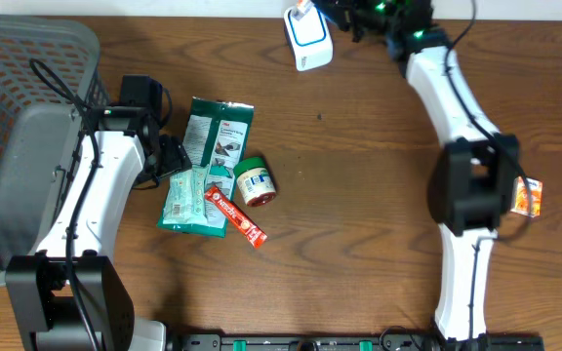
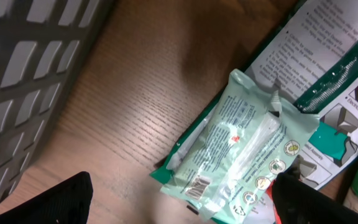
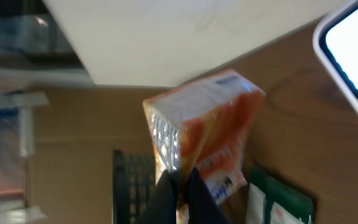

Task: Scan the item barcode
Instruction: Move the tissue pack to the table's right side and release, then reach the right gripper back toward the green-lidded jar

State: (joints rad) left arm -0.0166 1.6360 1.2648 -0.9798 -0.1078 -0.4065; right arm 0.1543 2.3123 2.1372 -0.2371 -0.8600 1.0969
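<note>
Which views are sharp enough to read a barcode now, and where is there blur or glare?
Right wrist: the orange packet in the shut right end effector is blurred, the scanner face blown out white. Left wrist: the pale green pouch is fairly sharp, its barcode visible. Overhead: evenly lit, print too small.

Left arm (image 1: pixel 96 190) lying along left side of frame, left gripper (image 1: pixel 169 156) pointing down, jaws standing wide apart. Right arm (image 1: pixel 447 93) reaching from lower right toward top centre, right gripper (image 1: pixel 344 15) pinching, fingers (image 3: pixel 199 200) pressing together.

Wooden table (image 1: pixel 359 195), grey basket (image 1: pixel 18 97) at left, green pouches (image 1: pixel 220 132), jar (image 1: pixel 256 182), red stick pack (image 1: pixel 234 216), white scanner (image 1: pixel 307 39)
</note>
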